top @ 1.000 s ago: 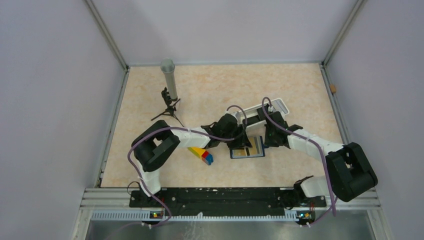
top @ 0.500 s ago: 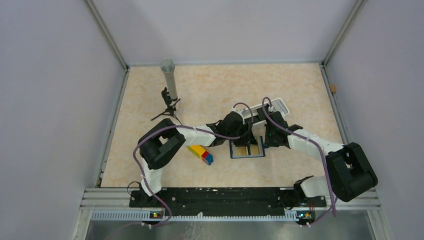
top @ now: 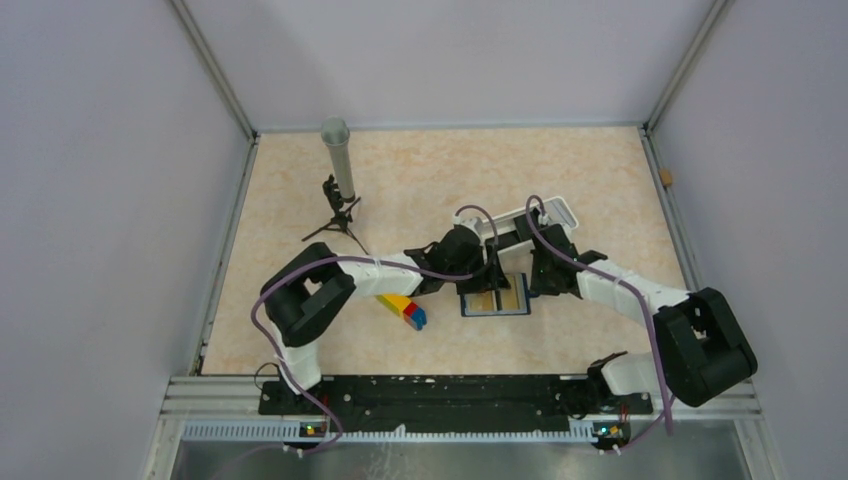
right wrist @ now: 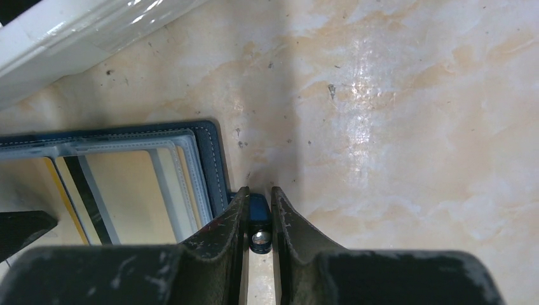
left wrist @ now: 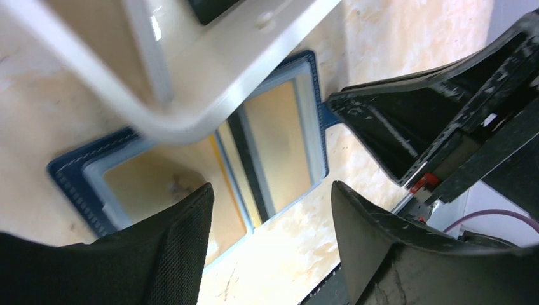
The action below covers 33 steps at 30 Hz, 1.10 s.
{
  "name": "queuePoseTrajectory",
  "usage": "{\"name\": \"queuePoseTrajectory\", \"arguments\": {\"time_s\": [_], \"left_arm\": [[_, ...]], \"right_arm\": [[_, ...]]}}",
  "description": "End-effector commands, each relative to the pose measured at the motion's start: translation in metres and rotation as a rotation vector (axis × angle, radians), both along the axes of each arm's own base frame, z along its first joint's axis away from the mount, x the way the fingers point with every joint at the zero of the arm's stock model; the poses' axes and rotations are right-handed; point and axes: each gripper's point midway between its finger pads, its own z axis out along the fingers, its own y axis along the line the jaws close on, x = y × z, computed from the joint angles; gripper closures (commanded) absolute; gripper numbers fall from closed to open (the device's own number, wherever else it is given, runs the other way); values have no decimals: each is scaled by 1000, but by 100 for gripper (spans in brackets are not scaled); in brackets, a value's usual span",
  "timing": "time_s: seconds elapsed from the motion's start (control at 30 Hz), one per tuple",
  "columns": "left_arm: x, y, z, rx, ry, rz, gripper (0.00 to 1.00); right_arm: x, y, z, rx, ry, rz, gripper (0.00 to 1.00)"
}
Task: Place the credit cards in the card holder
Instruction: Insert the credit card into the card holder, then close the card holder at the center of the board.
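The navy card holder (top: 493, 301) lies open and flat on the table. Yellow-gold credit cards (left wrist: 279, 136) sit in its pale slots, one with a dark stripe (right wrist: 89, 197). No greyish card can be told apart. My left gripper (left wrist: 270, 213) hangs just above the holder's (left wrist: 67, 171) near edge, open, with part of the holder and bare table between its fingers. In the top view the left gripper (top: 491, 272) is at the holder's far side. My right gripper (right wrist: 259, 198) is shut on the holder's small snap tab (right wrist: 259, 222) at its right edge (right wrist: 210, 159).
A white oblong tray (top: 535, 222) stands just behind the holder and fills the top of the left wrist view (left wrist: 210, 82). Coloured toy bricks (top: 403, 309) lie to the holder's left. A grey tube on a small black tripod (top: 338, 165) stands at the back left.
My left gripper has opened wider and drawn back a little from over the holder. The yellow-gold card now lies in the holder's slot. The right gripper has kept its hold on the tab.
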Motion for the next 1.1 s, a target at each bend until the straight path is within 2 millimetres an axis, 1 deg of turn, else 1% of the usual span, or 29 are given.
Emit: {"name": "queuePoseTrajectory", "arguments": {"time_s": [0.0, 0.17, 0.27, 0.37, 0.53, 0.87, 1.07], "left_arm": [[-3, 23, 0, 54, 6, 78, 29], [-6, 28, -13, 96, 48, 97, 20], [-8, 26, -20, 101, 75, 86, 18], [-11, 19, -23, 90, 94, 58, 16], [-14, 10, -31, 83, 127, 18, 16], [-16, 4, -42, 73, 174, -1, 15], [-15, -2, -38, 33, 158, -20, 15]], "right_arm": [[-11, -14, -4, -36, 33, -23, 95], [-11, -14, -3, -30, 27, -26, 95], [-12, -14, -3, -26, 25, -26, 95], [-13, -14, -3, -25, 23, -27, 95], [-12, -14, -3, -22, 23, -26, 95], [-12, -13, -1, -12, 14, -27, 95], [-12, -14, -3, -12, 20, -27, 95]]}}
